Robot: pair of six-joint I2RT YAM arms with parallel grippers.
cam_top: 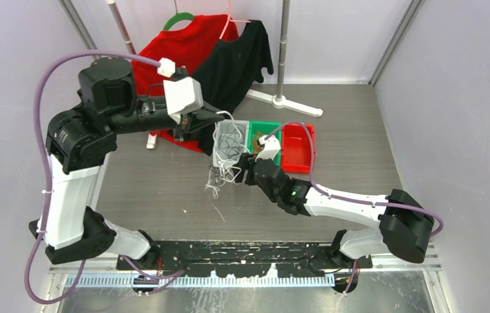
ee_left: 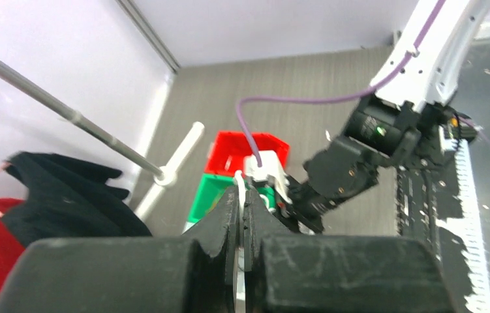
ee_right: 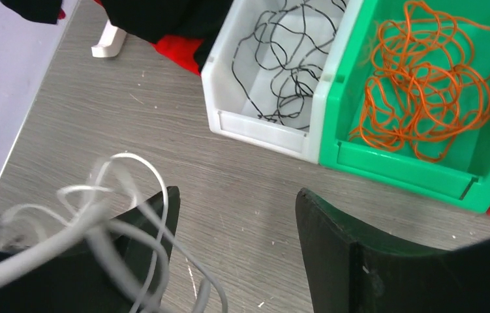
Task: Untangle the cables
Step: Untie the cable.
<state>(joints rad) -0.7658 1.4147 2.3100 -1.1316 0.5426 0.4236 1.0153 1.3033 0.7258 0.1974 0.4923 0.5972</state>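
Observation:
My left gripper [cam_top: 223, 118] is raised over the bins and shut on a white cable [cam_top: 221, 168], which hangs down to the table in loose loops. In the left wrist view the jaws [ee_left: 243, 202] are pressed together with the white cable [ee_left: 239, 180] pinched between them. My right gripper [cam_top: 243, 174] is low beside the hanging loops, open and empty [ee_right: 235, 208]. White cable loops [ee_right: 115, 215] drape across its left finger [ee_right: 154, 222]. A black cable [ee_right: 288, 65] lies in the white bin [ee_right: 261, 127]. An orange cable [ee_right: 431, 85] lies in the green bin [ee_right: 398, 166].
Three bins stand in a row: white [cam_top: 218, 154], green [cam_top: 265, 125] and red [cam_top: 297, 149]. Behind them a clothes rack [cam_top: 284, 98] holds a red shirt [cam_top: 170, 52] and a black shirt [cam_top: 235, 62]. White walls close in both sides.

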